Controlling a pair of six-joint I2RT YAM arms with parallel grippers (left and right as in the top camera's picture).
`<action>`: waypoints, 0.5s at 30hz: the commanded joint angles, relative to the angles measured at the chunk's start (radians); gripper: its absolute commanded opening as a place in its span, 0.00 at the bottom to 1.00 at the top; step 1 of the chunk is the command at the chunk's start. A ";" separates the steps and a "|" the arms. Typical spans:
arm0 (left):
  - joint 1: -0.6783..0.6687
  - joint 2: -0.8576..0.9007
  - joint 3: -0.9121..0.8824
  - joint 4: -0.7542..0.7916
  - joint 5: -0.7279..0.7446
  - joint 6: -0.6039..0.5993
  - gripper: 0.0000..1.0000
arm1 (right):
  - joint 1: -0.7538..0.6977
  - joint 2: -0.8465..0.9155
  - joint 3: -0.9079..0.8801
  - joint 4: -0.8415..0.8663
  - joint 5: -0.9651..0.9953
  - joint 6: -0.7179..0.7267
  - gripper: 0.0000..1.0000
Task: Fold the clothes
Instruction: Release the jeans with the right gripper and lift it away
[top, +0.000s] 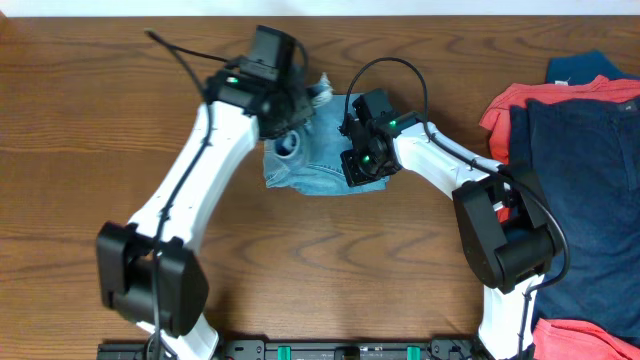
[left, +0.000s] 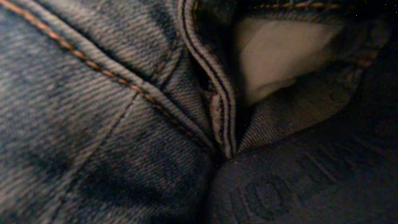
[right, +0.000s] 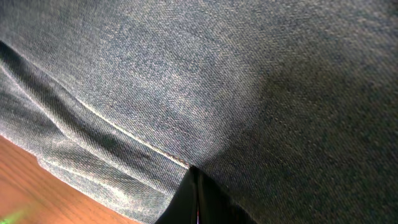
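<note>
Jeans (top: 320, 152) bunched at centre of table (top: 90, 130), flanked by both arms. Right gripper (right: 194, 190) seen pressed together on denim fold, probably so edge can be lifted over. Left gripper (top: 288, 118) buried in seam fabric; grip cannot be told. Bare wood offered left and front; navy garment (top: 580, 170) stacked well right.

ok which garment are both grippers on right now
The light blue jeans at mid-table, under the left gripper and right gripper; the navy, coral-red and teal garments lie piled at the right edge.
</note>
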 joint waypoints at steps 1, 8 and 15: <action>-0.042 0.031 0.029 0.045 -0.004 -0.052 0.14 | 0.005 0.079 -0.047 -0.034 0.056 -0.019 0.02; -0.061 0.055 0.029 0.072 -0.004 -0.053 0.17 | -0.023 0.039 -0.010 -0.160 0.056 -0.037 0.01; -0.061 0.053 0.029 0.068 -0.004 -0.053 0.17 | -0.152 -0.175 0.021 -0.214 -0.005 -0.045 0.02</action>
